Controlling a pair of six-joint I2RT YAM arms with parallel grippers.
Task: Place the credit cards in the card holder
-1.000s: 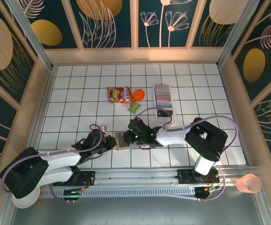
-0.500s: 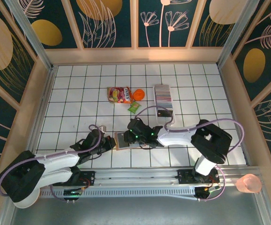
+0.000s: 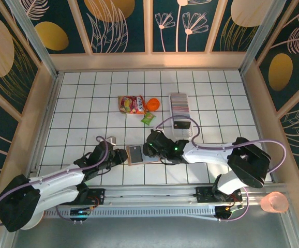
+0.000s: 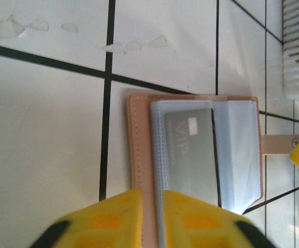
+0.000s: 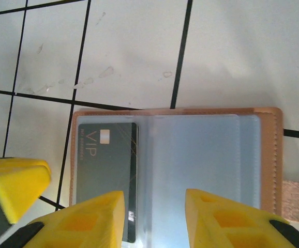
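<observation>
Yellow-tipped fingers of the left claw (image 4: 152,200) now stand a narrow gap apart, where a second ago they were shut. They hover over the near edge of the salmon-pink leather-like card holder (image 4: 139,155) and pinch nothing. The right claw (image 5: 154,206) stands moderately wide and empty above the holder's clear inner sleeves. In the top view it has drawn back a little toward its own side, so the open holder shows plainly between the two claws.

One dark grey plastic card marked VIP (image 5: 105,170) lies inside a clear pocket. It looks seated, with its face showing through the clear plastic. The holder lies open and flat on the white tiled surface (image 3: 87,103).

Both claws letting go suggests this card is done. The remaining credit cards (image 3: 179,107) stand as a striped row in the long white tray (image 3: 182,124), well beyond the holder, so most of the task appears to remain. The next move is probably a reach to that tray.
</observation>
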